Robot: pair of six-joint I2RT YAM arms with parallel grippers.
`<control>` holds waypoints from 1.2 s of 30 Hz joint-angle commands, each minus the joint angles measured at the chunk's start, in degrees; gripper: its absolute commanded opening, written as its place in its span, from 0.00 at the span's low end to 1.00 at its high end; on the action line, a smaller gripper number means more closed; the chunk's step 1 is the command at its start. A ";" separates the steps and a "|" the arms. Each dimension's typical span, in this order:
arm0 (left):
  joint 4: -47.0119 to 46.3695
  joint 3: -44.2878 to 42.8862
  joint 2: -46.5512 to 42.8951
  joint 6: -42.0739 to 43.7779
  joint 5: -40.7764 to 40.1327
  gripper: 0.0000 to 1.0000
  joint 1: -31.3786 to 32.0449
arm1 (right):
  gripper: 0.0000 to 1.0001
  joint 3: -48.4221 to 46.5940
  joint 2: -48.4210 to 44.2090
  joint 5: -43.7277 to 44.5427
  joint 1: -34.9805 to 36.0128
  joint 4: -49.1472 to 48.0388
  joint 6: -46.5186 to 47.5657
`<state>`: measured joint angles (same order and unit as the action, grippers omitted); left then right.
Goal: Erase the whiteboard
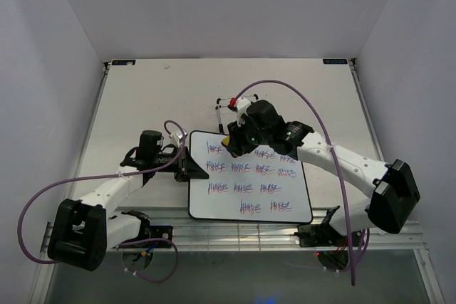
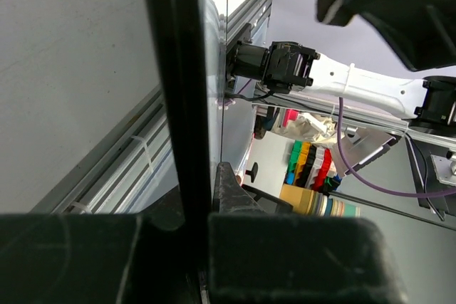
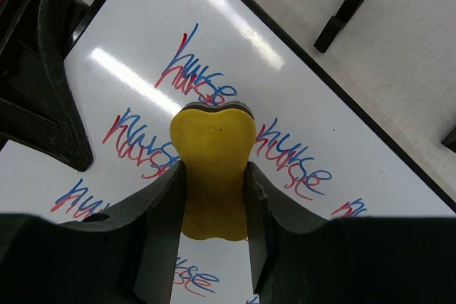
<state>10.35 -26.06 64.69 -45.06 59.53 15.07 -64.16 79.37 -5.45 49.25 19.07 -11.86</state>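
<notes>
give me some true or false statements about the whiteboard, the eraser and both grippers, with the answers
1. The right gripper holds the yellow eraser between its fingers. True.
2. The whiteboard is already wiped clean. False: rows of red-blue scribbles cover most of it.
3. The left gripper is at the whiteboard's left edge, with the board's black frame between its fingers. True.
4. The eraser lies on the table, away from both arms. False: it is in the right gripper, over the far part of the board.
</notes>
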 commanded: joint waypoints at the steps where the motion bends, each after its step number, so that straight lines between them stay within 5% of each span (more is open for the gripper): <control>1: 3.98 1.72 -0.17 3.22 -6.44 0.00 0.22 | 0.30 -2.46 2.09 -2.63 0.93 -2.55 -1.24; 24: 7.84 0.05 -2.10 5.51 -14.44 0.00 -0.30 | 0.29 -17.22 21.25 -6.59 5.94 -1.58 3.42; 36: 9.34 -1.18 -2.55 6.74 -15.49 0.00 -0.66 | 0.29 -11.70 21.00 -3.25 4.80 -0.35 3.86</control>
<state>14.87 -26.26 62.94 -43.03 57.87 14.39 -78.81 100.01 -11.57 54.83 17.02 -9.15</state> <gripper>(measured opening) 0.130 0.414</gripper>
